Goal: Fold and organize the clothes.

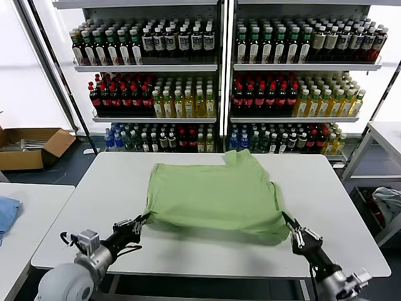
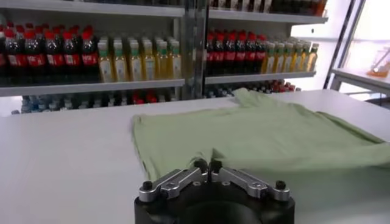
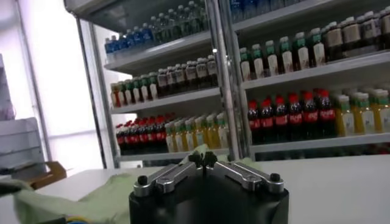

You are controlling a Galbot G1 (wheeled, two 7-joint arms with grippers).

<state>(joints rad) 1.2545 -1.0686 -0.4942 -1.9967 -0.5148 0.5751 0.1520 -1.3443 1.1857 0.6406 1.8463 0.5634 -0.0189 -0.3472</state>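
The light green polo shirt [image 1: 216, 194] lies spread on the white table [image 1: 94, 207], its collar end toward the right side. My left gripper [image 1: 145, 218] is at the shirt's near left corner, shut on the hem. In the left wrist view the tips [image 2: 207, 165] meet on the edge of the green cloth [image 2: 262, 137]. My right gripper [image 1: 286, 217] is at the near right corner, also shut on the cloth. In the right wrist view a bit of green fabric [image 3: 103, 195] sticks out past that gripper's pinched tips [image 3: 202, 159]. Both near corners look slightly lifted.
Shelves of bottles [image 1: 213, 81] stand behind the table. A second table at the left carries a blue cloth [image 1: 6, 213]. A cardboard box [image 1: 28, 145] sits on the floor at the left. A side table [image 1: 385, 135] and a pale cloth [image 1: 388, 202] are at the right.
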